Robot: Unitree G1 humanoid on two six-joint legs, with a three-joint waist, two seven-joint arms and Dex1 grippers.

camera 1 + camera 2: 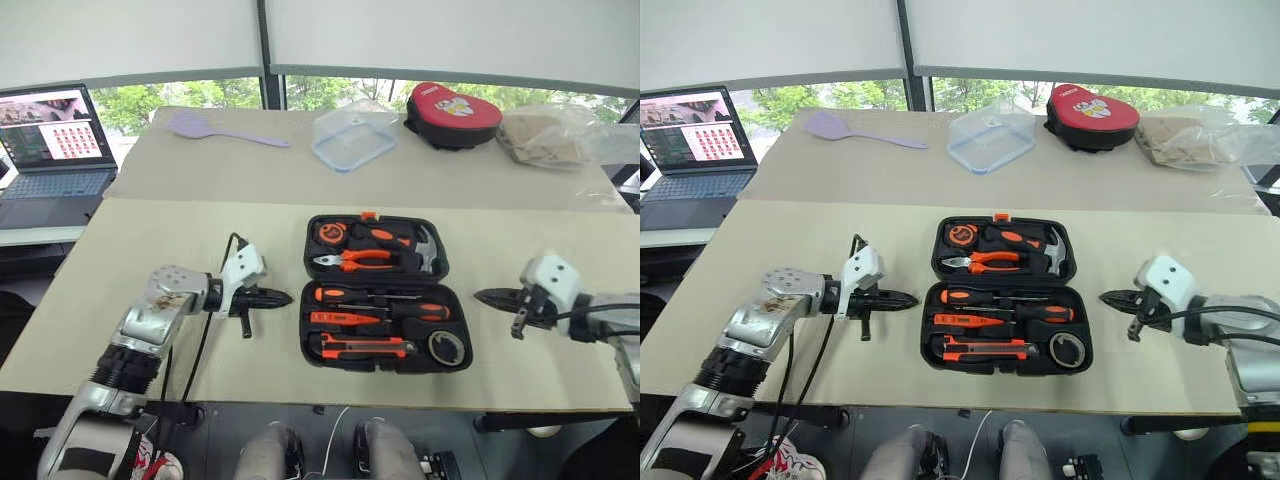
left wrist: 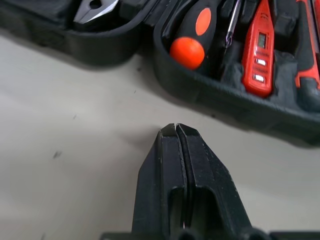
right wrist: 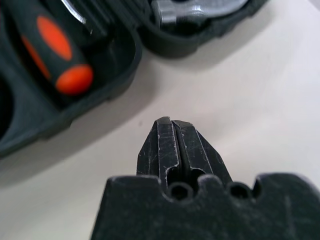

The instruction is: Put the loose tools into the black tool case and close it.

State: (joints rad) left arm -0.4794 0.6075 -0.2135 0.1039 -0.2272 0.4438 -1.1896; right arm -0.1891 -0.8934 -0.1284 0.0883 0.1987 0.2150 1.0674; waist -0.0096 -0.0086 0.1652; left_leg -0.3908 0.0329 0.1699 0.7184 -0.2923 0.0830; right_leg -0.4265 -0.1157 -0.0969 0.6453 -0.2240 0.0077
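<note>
A beige table (image 1: 180, 260) stood before windows. Nearest, the black tool case (image 1: 385, 290) lay open at centre, tools seated in its recesses. The left gripper (image 1: 283, 298) and right gripper (image 1: 482, 296) flanked it, both clenched and empty. Beyond sat a red-and-black pouch (image 1: 452, 115).

Your head pair looks down over the table (image 1: 200, 300); each wrist camera sits close, facing the open black tool case (image 1: 385, 290) from opposite sides.
</note>
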